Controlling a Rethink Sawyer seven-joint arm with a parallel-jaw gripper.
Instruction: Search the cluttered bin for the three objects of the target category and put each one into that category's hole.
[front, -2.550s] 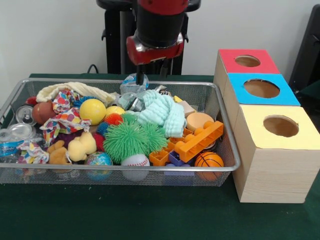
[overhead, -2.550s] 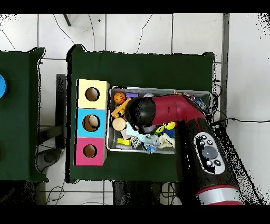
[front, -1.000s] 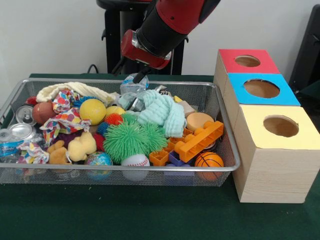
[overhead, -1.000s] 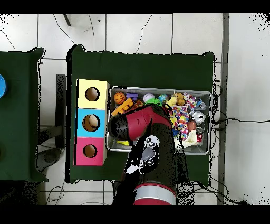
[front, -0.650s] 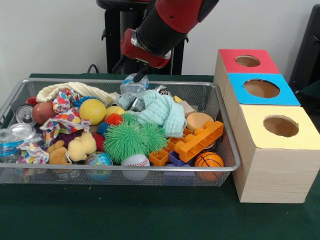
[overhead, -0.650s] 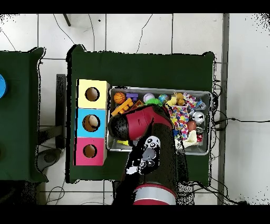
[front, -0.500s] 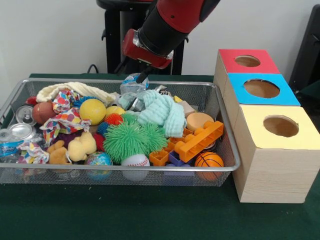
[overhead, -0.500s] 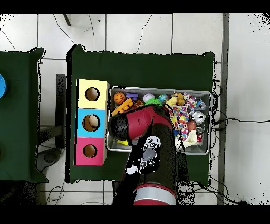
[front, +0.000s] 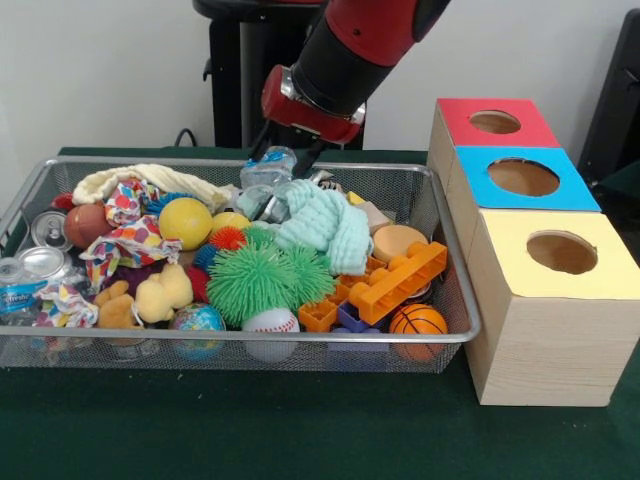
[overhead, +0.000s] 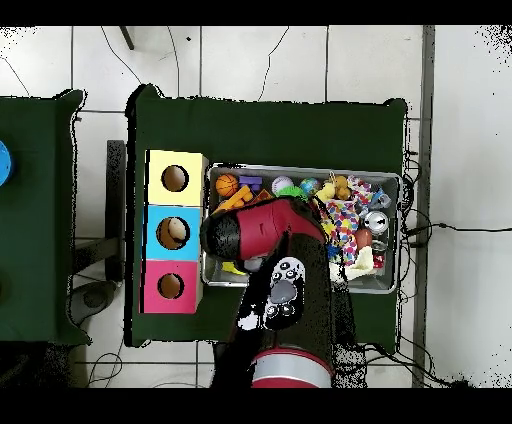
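Observation:
My gripper (front: 285, 157) hangs over the back middle of the wire bin (front: 455, 290). It is open, with one dark finger on each side of a crumpled clear plastic bottle (front: 268, 166). I cannot tell whether the fingers touch the bottle. Three wooden boxes stand to the right of the bin, each with a round hole in its lid: red (front: 494, 122), blue (front: 522, 177) and yellow (front: 561, 252). In the overhead view the arm (overhead: 262, 232) covers the bin's box-side half and hides the gripper. There the boxes read yellow (overhead: 175, 178), blue (overhead: 172, 233) and red (overhead: 170, 286).
The bin holds a mint cloth (front: 322, 222), a green spiky ball (front: 262, 280), orange blocks (front: 400, 275), a basketball (front: 417, 320), a baseball (front: 270, 322), a yellow ball (front: 185, 222), a duck plush (front: 165, 292), patterned cloth (front: 128, 238) and cans (front: 42, 264).
The wrist has swung from upright to tilted and shifted right over the bin's back. Both fingers now show around the bottle, and both showed before too. The bin's objects have not moved.

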